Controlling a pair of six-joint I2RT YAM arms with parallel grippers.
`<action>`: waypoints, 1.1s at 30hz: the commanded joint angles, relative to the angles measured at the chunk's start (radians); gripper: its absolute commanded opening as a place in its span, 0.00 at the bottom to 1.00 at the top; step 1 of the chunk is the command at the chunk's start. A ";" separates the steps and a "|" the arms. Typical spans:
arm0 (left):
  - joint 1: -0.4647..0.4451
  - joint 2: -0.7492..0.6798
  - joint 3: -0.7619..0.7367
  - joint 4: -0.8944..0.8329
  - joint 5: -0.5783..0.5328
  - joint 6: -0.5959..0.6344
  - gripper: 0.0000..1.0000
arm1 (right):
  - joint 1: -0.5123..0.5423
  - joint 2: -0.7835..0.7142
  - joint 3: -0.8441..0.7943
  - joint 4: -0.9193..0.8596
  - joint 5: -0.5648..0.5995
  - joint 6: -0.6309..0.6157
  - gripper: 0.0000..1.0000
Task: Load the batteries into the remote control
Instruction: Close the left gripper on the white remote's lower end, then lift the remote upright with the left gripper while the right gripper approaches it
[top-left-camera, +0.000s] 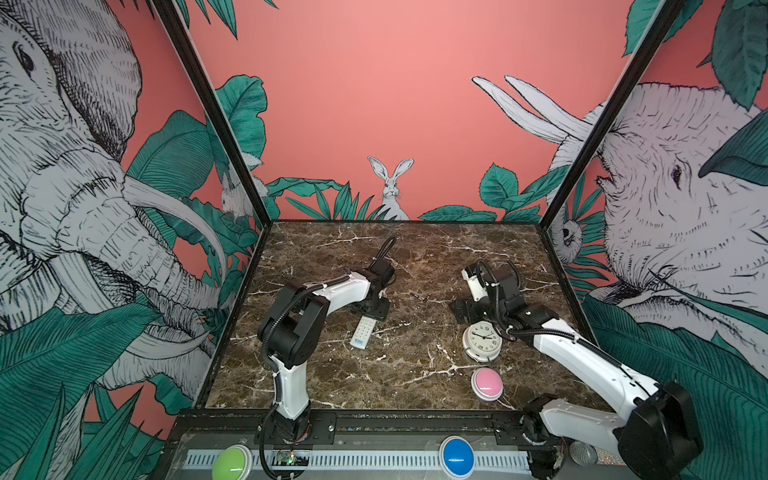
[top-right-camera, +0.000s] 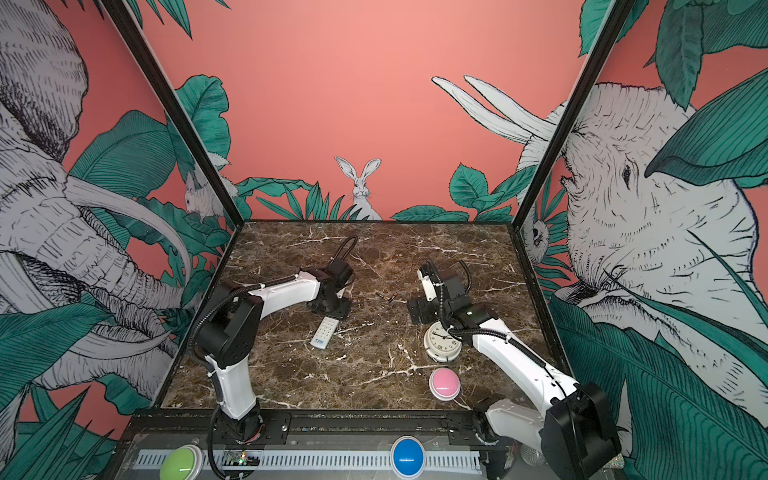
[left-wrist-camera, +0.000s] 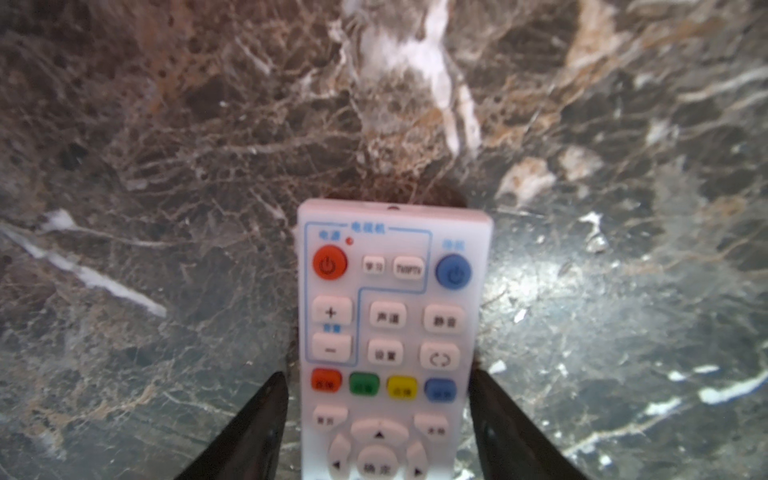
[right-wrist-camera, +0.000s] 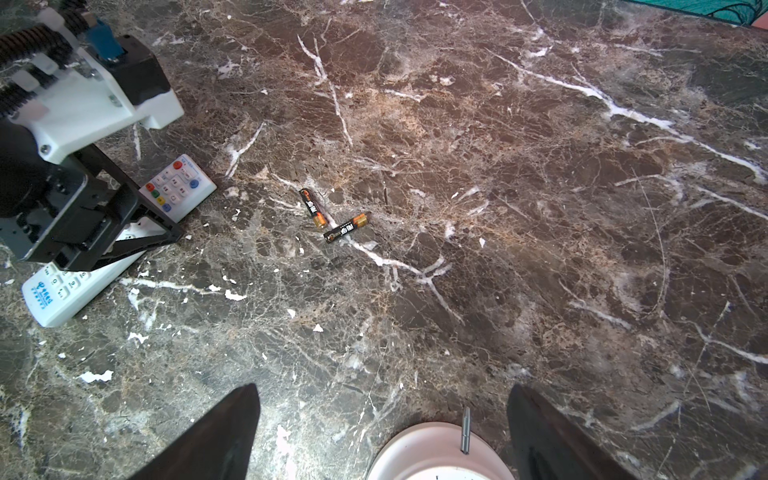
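The white remote control (top-left-camera: 363, 330) (top-right-camera: 325, 331) lies buttons up on the marble table (top-left-camera: 415, 374), left of the middle. My left gripper (left-wrist-camera: 378, 376) is down over its coloured-button end. Its fingers (left-wrist-camera: 257, 428) stand on either side of the remote control (left-wrist-camera: 386, 316), one against an edge and one a narrow gap off. Two black-and-orange batteries (right-wrist-camera: 312, 208) (right-wrist-camera: 345, 227) lie loose on the marble near the table's middle (top-left-camera: 417, 296). My right gripper (right-wrist-camera: 382, 386) hangs open and empty over the table on the right, apart from them.
A round white clock (top-left-camera: 482, 340) (right-wrist-camera: 436, 453) lies just under my right gripper (top-left-camera: 467, 311). A pink dome button (top-left-camera: 487, 384) sits nearer the front edge. Green (top-left-camera: 232, 462) and blue (top-left-camera: 457, 456) buttons sit on the front rail. Walls enclose three sides.
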 joint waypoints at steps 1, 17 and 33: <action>-0.007 0.004 -0.018 -0.001 0.002 -0.016 0.67 | 0.006 -0.023 0.012 0.011 -0.012 0.001 0.95; -0.007 -0.066 -0.057 0.020 0.010 -0.023 0.35 | 0.004 0.003 0.041 0.042 -0.058 0.030 0.95; 0.034 -0.300 -0.184 0.238 0.159 -0.052 0.25 | 0.004 -0.053 -0.013 0.133 -0.173 0.030 0.96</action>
